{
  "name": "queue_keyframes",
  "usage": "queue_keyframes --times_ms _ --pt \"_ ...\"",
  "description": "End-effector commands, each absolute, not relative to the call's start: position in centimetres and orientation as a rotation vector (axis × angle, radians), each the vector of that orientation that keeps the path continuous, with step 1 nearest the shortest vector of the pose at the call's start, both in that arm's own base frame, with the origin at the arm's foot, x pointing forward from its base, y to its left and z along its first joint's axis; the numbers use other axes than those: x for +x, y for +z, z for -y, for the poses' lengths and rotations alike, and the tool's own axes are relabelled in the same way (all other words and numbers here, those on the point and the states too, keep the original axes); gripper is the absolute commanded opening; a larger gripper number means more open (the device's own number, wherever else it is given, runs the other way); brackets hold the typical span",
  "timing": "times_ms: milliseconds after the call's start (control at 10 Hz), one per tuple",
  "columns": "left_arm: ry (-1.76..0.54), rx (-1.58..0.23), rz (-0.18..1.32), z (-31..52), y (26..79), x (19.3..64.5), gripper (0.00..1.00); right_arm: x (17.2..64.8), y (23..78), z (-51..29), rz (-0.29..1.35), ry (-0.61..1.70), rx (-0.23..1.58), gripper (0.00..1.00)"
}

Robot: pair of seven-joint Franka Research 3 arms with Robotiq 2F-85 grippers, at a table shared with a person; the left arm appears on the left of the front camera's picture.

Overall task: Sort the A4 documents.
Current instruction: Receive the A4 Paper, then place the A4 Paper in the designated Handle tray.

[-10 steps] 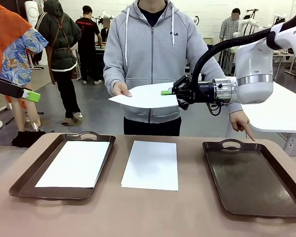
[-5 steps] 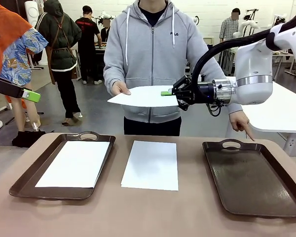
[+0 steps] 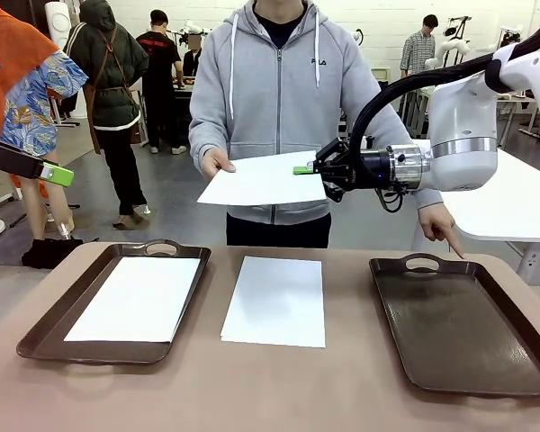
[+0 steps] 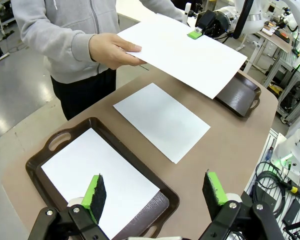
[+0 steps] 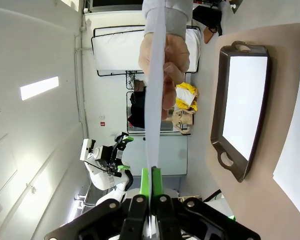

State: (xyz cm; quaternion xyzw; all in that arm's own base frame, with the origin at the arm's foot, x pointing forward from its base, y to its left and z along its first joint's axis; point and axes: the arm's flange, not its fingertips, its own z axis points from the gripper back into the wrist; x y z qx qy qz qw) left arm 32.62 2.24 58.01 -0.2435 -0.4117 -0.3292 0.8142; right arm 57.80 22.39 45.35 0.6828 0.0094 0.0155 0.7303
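Note:
A person's hand (image 3: pixel 218 163) holds the left edge of a white A4 sheet (image 3: pixel 265 183) in the air above the table's far side. My right gripper (image 3: pixel 306 169) is shut on that sheet's right edge; the right wrist view shows the sheet edge-on (image 5: pixel 153 100) between the closed green pads (image 5: pixel 145 181). A second sheet (image 3: pixel 277 300) lies flat on the table's middle. A third sheet (image 3: pixel 135 298) lies in the left brown tray (image 3: pixel 45 328). My left gripper (image 4: pixel 155 192) hangs open and empty high in the air off to the left, well away from that tray's sheet (image 4: pixel 97 175).
An empty brown tray (image 3: pixel 459 315) sits at the right, and the person's other hand (image 3: pixel 443 223) points down at its far rim. Brown tabletop (image 3: pixel 252 387) lies bare at the front. Other people and tables stand behind.
The held sheet has tipped, its near edge dropping so more of its face shows. My right gripper stays shut on it in the same place.

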Motion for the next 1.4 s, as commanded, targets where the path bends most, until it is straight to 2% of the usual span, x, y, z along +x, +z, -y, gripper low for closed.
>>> queue_keyframes --times_ms 0,1200,1300 --pt "-0.708 -0.524 0.879 -2.2 58.0 32.7 1.0 57.9 45.3 -22.4 -0.013 0.027 1.498 0.0" --pt "-0.708 -0.524 0.879 -2.2 58.0 32.7 1.0 57.8 45.3 -22.3 -0.02 0.033 1.503 0.01" --pt "-0.708 -0.524 0.879 -2.2 58.0 32.7 1.0 55.3 46.5 -21.6 -0.032 0.074 1.519 0.01"
